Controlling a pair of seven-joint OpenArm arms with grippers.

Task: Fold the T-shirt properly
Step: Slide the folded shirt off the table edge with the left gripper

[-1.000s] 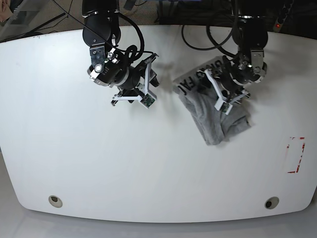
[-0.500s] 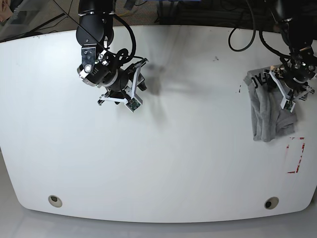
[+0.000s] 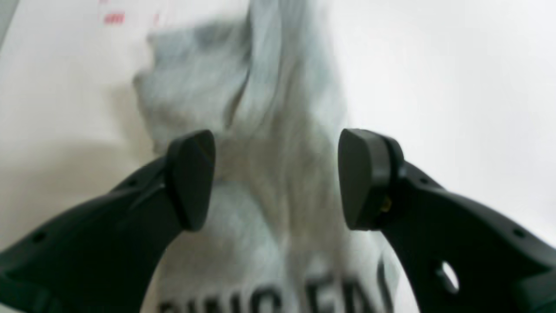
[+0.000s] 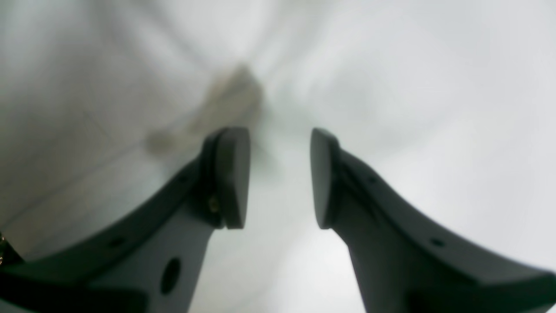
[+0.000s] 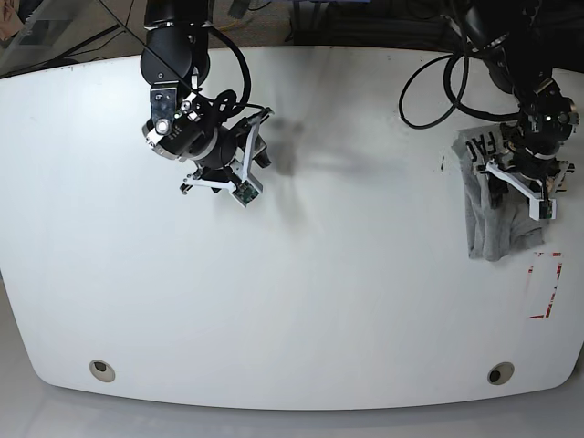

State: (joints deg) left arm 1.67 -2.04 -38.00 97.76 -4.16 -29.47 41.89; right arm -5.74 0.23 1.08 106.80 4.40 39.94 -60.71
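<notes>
Since the T-shirt (image 5: 488, 214) sits bunched in a narrow heap near the table's (image 5: 347, 310) edge, just up from the red tape mark (image 5: 546, 285), you've got the L gripper (image 5: 522, 187) parked right over it w/ jaws spread wide. In the L wrist view the fingertips (image 3: 191, 178) straddle the grey cloth (image 3: 260, 174) w/o pinching any, so nothing's held; prob set for a fresh grab or just let go, can't tell which. Black lettering shows at the end nearest the arm base. Your R gripper (image 5: 239, 173) hangs well away from the shirt over bare tabletop, jaws partly apart & empty in its wrist view (image 4: 280, 178), likely kept clear so it doesn't snag fabric. Shirt looks crumpled, not a neat fold, so I'd judge plenty left to do.
</notes>
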